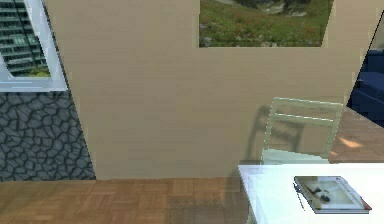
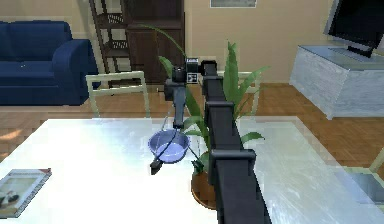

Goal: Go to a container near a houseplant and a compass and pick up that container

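A bluish, bowl-like container (image 2: 170, 148) stands on the pale table (image 2: 90, 150). Right of it a green houseplant (image 2: 228, 105) grows from a brown pot (image 2: 203, 186). A small dark thing (image 2: 155, 168) just in front of the container is a fingertip of the gripper. The dark arm (image 2: 228, 150) rises from the bottom edge. The gripper (image 2: 177, 127) hangs at its far end, fingers pointing down toward the container. I cannot tell whether it holds anything.
A magazine (image 2: 20, 186) lies on the table's left; it shows again (image 1: 330, 190) on the table corner (image 1: 275, 190). A white chair (image 1: 300, 128) stands by a tan wall. Farther out are a blue sofa (image 2: 35, 60), a dark shelf (image 2: 130, 40), pale chairs (image 2: 120, 85) and a TV (image 2: 358, 25).
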